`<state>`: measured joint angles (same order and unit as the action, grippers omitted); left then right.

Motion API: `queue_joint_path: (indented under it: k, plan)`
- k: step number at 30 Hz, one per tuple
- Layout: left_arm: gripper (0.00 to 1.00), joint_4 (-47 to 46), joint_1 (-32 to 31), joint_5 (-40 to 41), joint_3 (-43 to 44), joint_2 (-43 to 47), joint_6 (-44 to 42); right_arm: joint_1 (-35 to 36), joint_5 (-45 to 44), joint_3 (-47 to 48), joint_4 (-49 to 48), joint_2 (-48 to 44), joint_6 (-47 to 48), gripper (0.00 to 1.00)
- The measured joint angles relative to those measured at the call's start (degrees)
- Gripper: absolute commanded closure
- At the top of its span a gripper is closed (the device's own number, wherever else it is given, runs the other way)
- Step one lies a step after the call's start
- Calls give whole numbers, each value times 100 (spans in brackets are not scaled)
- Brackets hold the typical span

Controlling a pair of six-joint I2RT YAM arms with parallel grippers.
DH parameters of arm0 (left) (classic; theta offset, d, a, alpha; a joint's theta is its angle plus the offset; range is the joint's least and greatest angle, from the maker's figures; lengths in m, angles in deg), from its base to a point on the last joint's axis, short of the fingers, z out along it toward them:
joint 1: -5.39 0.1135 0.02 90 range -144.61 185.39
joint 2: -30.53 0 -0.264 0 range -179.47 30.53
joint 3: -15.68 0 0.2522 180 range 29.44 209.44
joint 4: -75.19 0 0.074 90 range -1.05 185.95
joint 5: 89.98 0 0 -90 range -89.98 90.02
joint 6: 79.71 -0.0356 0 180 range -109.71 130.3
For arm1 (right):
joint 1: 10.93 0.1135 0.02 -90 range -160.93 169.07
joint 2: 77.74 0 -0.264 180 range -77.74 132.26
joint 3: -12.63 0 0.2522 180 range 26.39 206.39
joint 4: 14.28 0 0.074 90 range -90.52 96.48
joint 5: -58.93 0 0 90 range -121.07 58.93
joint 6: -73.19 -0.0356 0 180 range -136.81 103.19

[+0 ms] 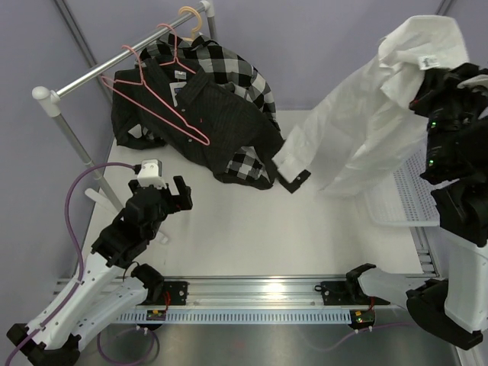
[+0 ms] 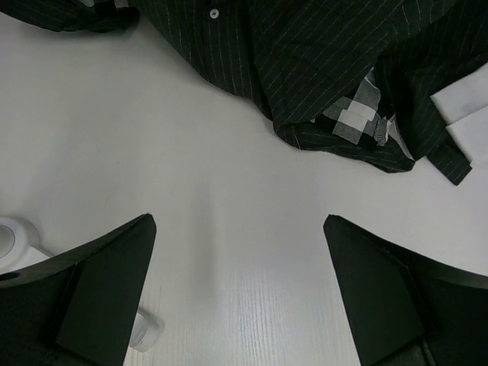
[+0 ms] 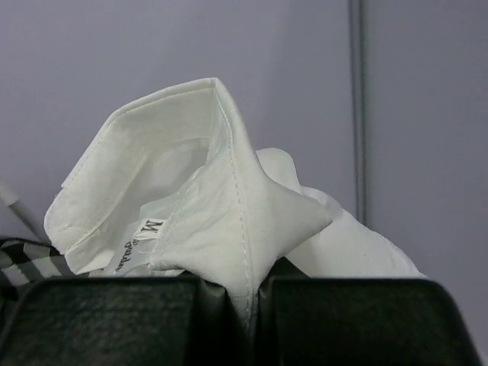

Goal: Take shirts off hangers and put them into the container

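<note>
Top external view: right claw (image 1: 421, 91) at 2 o'clock, raised, pinched tight on the collar of the white shirt (image 1: 358, 145). The shirt drapes down over the container (image 1: 408, 200) at 3 o'clock, with its sleeve end just beside the dark shirts. Right wrist view shows the collar fold clamped between the fingers (image 3: 114, 320). Left claw (image 1: 174, 207) at 8 o'clock is spread wide, holding nothing, well above the tabletop (image 1: 252, 236). Black striped shirt (image 1: 221, 114) and checked shirt (image 1: 232, 65) are heaped at 11 o'clock by the rail (image 1: 114, 61) - pink hangers (image 1: 164, 107) lying on them, beige hanger (image 1: 191, 15) at the rail's far end.
</note>
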<state>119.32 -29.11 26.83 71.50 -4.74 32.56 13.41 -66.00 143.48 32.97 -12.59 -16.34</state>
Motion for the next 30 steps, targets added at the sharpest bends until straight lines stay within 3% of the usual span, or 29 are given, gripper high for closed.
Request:
queue_joint_path:
  k: [7, 13, 16, 22, 26, 30]
  plan:
    - [1, 0, 0, -55, 0, -24, 0, -11, -828, 737, -2232, 247, 2350, 100]
    - [1, 0, 0, -85, 0, -66, 0, -450, -881, 446, -4052, 494, 3993, 100]
    - [1, 0, 0, -85, 0, -81, 0, -1062, -717, -201, -4288, 448, 3947, 100]
    - [1, 0, 0, -87, 0, -85, 0, -2444, -85, -1362, -4094, 595, 2885, 100]
    - [1, -2, 0, -87, 0, -125, 0, -3069, 323, -1515, -3635, 975, 2186, 100]
    - [1, 0, 0, -85, 0, -166, 0, -3187, 623, -1351, -3298, 1187, 1847, 100]
